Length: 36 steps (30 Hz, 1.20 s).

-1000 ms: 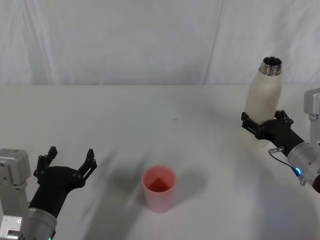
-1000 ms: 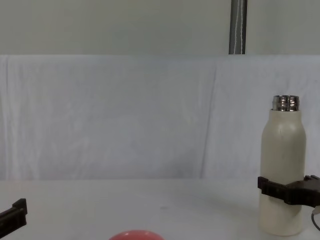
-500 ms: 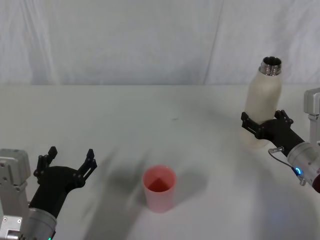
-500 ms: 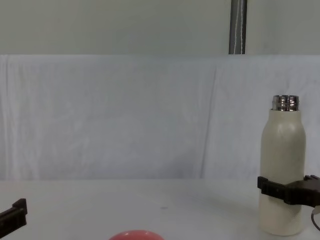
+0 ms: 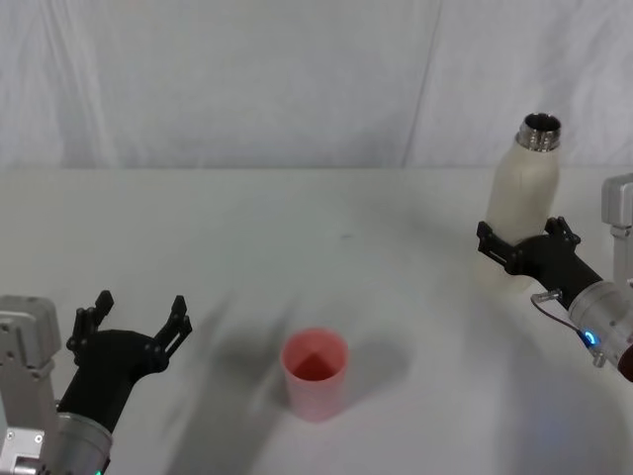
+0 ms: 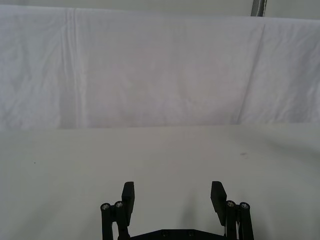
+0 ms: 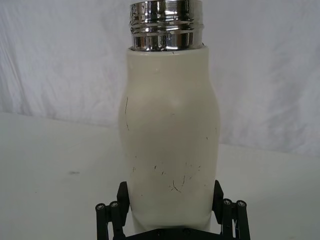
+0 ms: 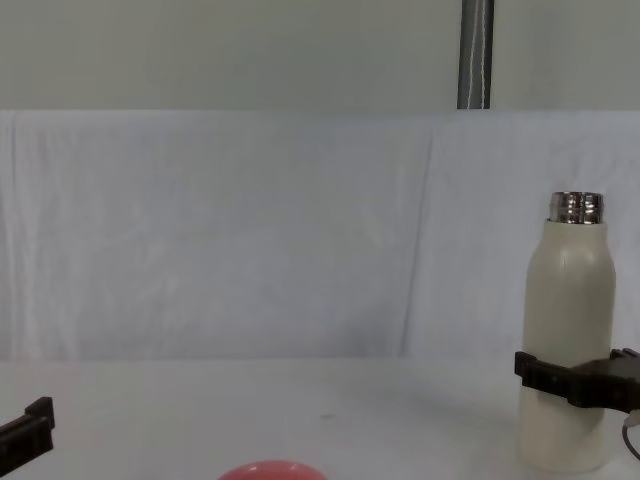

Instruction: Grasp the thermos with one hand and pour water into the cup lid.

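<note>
Thermos: the cream-white thermos (image 5: 522, 213) stands upright at the far right of the surface, with no cap on its shiny threaded steel neck (image 7: 166, 24). Small dark scratches mark its body in the right wrist view.
Thermos base: in the chest view the bottom rests on the surface.
Right pincer: the right pincer (image 5: 526, 246) is open around the lower part of the thermos, one black finger (image 7: 122, 196) on each side of the body, so it is not grasping the bottle.
Cup lid: the pink-red cup lid (image 5: 316, 372) stands upright with its opening up, near the front middle of the surface, well apart from the thermos. In the chest view its curved top edge (image 8: 272, 470) is at the bottom of the picture.
Left pincer: the left pincer (image 5: 135, 319) hangs at the near left, its fingers spread wide, holding nothing and touching nothing; the cup lid is to its right, apart from it.
Surface: the white surface (image 5: 326, 228) is plain, with one tiny dark speck near its middle.
Room: a white cloth (image 8: 220, 230) with soft folds hangs behind the surface; above it there is a pale wall and a grey vertical pole (image 8: 476, 54).
</note>
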Motion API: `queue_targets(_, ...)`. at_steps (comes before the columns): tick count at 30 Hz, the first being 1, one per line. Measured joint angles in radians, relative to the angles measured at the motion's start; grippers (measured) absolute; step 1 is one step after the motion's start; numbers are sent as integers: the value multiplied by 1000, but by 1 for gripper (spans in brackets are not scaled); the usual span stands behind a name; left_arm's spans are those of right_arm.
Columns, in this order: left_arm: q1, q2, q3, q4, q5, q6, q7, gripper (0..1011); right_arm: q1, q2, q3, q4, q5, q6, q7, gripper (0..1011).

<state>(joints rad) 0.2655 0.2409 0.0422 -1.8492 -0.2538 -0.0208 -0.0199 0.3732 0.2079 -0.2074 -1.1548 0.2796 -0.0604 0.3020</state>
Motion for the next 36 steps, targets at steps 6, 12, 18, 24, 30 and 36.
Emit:
queue_targets(6, 0, 0, 0, 0, 0, 0, 0, 1001, 0, 0, 0, 0, 0, 0, 0, 1000)
queue_targets(12, 0, 0, 0, 0, 0, 0, 0, 1001, 0, 0, 0, 0, 0, 0, 0, 1000)
queue_targets(18, 0, 0, 0, 0, 0, 0, 0, 1001, 0, 0, 0, 0, -1, 1, 0, 1000)
queue_targets(24, 0, 0, 0, 0, 0, 0, 0, 1001, 0, 0, 0, 0, -1, 1, 0, 1000)
queue_targets(30, 0, 0, 0, 0, 0, 0, 0, 1001, 0, 0, 0, 0, -1, 1, 0, 1000)
queue_targets(36, 0, 0, 0, 0, 0, 0, 0, 1001, 0, 0, 0, 0, -1, 1, 0, 1000)
